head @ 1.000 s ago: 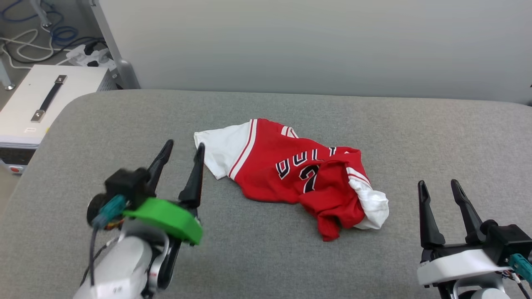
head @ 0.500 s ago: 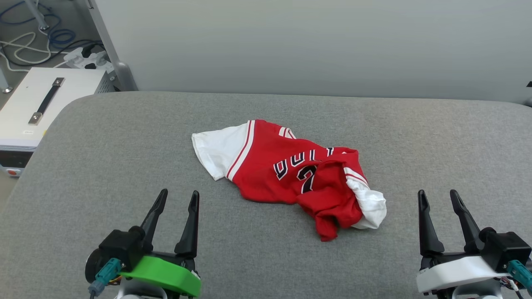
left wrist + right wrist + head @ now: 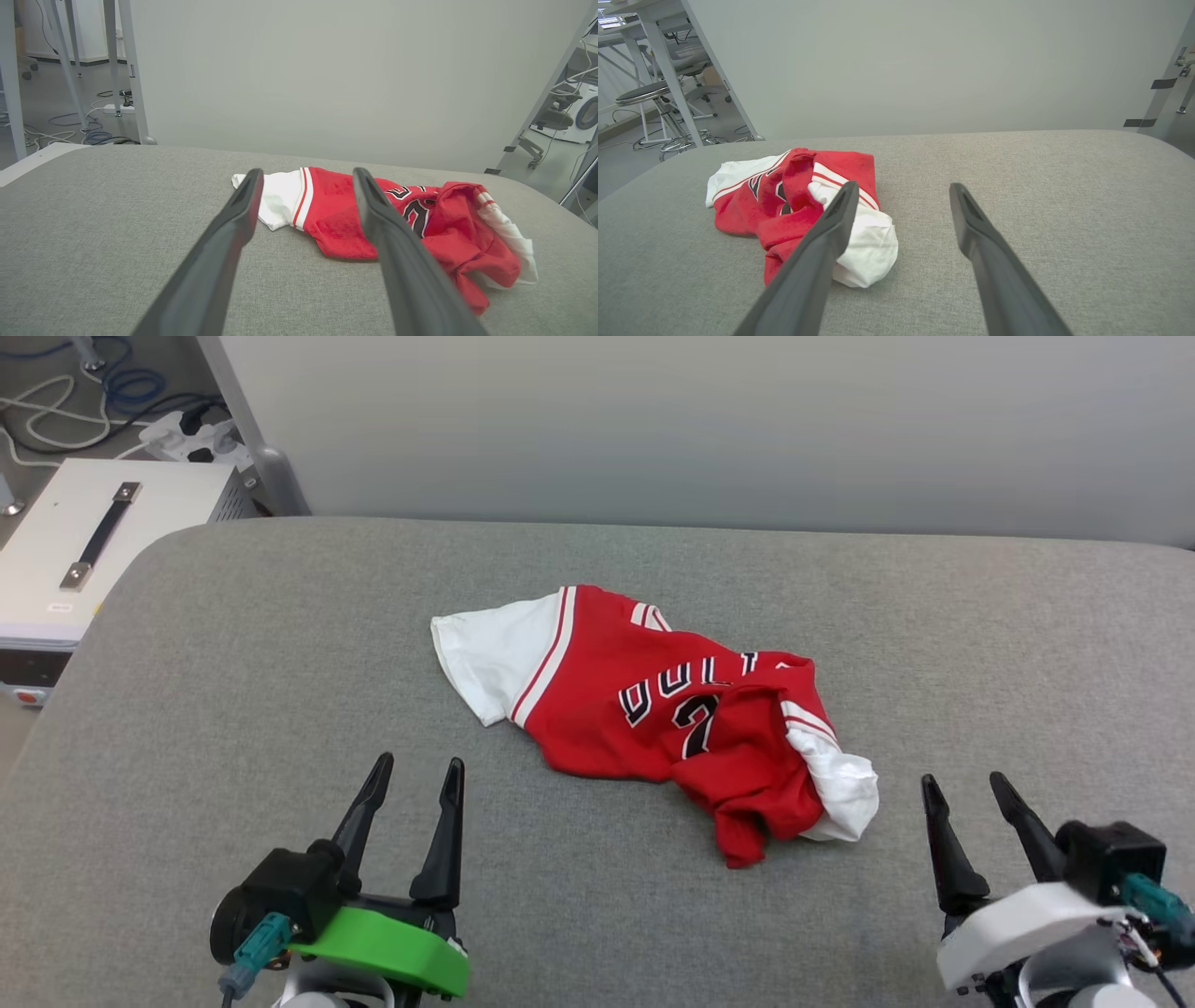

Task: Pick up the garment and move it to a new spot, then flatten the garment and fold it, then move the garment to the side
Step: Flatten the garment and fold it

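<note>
Garment, seemingly half-doubled, on grey surface

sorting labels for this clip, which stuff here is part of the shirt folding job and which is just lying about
Part of the job:
red jersey, crumpled on the grey table
left gripper, open
right gripper, open

Just lying about:
white box with a strap handle
power strip and cables on the floor
</note>
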